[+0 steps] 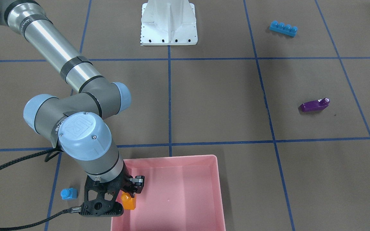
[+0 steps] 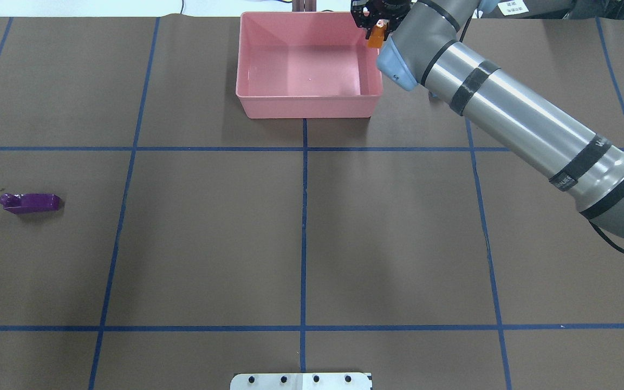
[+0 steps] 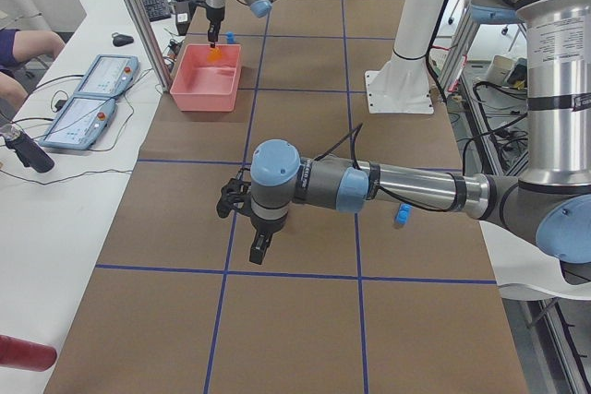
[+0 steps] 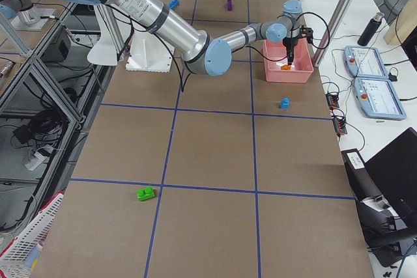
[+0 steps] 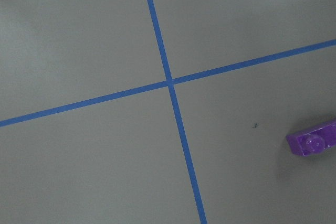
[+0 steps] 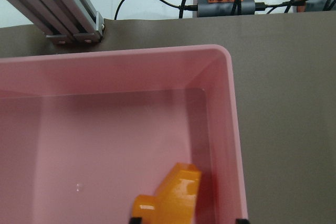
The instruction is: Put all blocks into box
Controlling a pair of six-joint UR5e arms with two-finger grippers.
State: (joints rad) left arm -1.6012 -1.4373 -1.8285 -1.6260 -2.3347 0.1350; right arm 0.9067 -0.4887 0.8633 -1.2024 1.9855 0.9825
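My right gripper hangs over the pink box at its corner. In the right wrist view its fingertips stand apart, open. The orange sloped brick is just leaving them, still in the air over the box by its wall. The small blue brick lies on the table just outside the box. The long blue brick and the purple brick lie far off. The green brick lies at the table's other end. My left gripper hovers near the purple brick; I cannot tell whether it is open or closed.
The white metal base stands at the robot's side of the table's middle. Operator tablets and cables lie on the bench beyond the box. An aluminium post stands just behind the box's far rim.
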